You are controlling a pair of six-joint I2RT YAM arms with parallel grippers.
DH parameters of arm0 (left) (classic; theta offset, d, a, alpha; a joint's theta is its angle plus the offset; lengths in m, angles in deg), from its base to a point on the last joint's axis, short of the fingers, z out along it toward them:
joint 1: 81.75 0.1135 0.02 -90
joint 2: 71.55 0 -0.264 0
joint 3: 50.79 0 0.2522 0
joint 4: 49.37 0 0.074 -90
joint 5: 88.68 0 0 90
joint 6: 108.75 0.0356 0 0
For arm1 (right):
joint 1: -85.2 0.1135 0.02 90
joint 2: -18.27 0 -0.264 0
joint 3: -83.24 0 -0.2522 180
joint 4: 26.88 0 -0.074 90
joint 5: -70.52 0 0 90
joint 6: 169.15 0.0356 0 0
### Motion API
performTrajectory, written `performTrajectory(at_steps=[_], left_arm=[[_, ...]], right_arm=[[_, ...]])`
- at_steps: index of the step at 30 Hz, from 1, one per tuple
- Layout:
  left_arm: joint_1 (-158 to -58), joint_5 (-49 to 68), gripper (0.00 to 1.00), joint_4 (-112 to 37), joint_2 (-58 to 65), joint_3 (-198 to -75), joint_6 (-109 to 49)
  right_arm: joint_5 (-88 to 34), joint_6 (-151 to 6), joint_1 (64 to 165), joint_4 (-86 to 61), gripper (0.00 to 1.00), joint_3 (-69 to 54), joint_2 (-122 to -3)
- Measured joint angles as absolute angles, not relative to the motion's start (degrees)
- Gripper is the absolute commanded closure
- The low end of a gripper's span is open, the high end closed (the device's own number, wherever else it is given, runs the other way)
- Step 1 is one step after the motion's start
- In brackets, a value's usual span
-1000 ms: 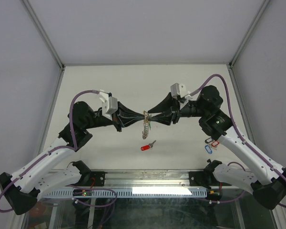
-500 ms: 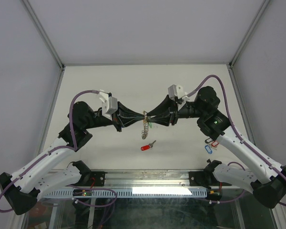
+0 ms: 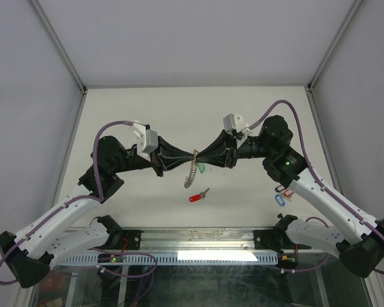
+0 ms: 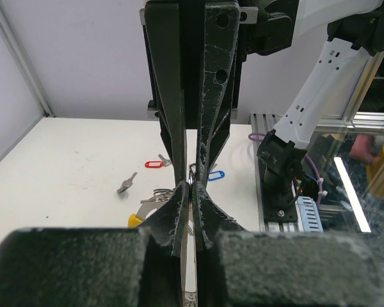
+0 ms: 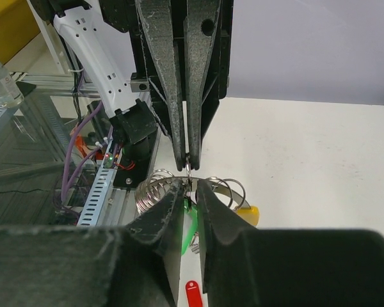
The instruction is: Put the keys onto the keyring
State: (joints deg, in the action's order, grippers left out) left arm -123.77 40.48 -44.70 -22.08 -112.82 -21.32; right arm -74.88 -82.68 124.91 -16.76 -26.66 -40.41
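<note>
Coiled keyring (image 3: 191,171) dangles midair; red-tagged key (image 3: 197,196) lies nearby.

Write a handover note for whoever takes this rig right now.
Left gripper: shut on the keyring, held up in the air.
Right gripper: nearly closed at the green key by the ring; grip unclear.
Yellow key hangs at the ring; threaded or not, cannot tell.
Done: nothing confirmed.
Loose on the table: a red key in the middle, another red key and a blue key beside the right arm.

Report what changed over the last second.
The right gripper slid in toward the left gripper, jaws narrowing by the green-tagged key. The hanging keyring swung its lower end left. Unchanged: left gripper shut on the keyring; red-tagged key on the table.
</note>
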Motion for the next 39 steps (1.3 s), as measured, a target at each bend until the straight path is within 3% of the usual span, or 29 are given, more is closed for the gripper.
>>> performTrajectory(at_steps=[3, 9, 15, 21, 39], left_arm=[[-123.77, 40.48, 1.00, -44.70, -22.08, -112.82, -21.34], [-123.77, 40.46, 1.00, -44.59, -22.08, -112.82, -21.39], [-123.79, 40.24, 0.77, -44.32, -22.54, -112.95, -20.88], [-123.77, 38.64, 0.69, -41.18, -23.89, -114.35, -18.79], [-123.77, 37.44, 0.57, -29.79, -19.04, -118.57, -9.72]], right_arm=[[-74.88, -82.65, 124.91, -16.76, 1.00, -26.66, -40.41], [-74.68, -84.27, 124.91, -14.35, 1.00, -25.74, -40.56], [-73.28, -91.07, 125.17, 0.51, 1.00, -17.19, -42.90], [-69.59, -98.96, 125.39, 17.30, 1.00, -7.16, -45.98], [-40.35, -104.05, 137.56, 52.42, 1.00, 16.51, -60.65]])
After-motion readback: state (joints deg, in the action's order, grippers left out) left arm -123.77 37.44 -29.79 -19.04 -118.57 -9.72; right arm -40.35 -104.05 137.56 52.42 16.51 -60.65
